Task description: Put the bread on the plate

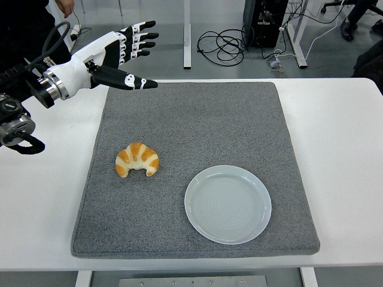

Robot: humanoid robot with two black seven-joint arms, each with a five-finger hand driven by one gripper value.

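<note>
Plate seen empty on mat, bread left beside it, left hand raised, fingers spread, nothing held

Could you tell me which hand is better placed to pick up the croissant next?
Left. The left hand is open above the mat's far left corner, and the croissant lies on the mat's left side. The right arm is out of view.
</note>
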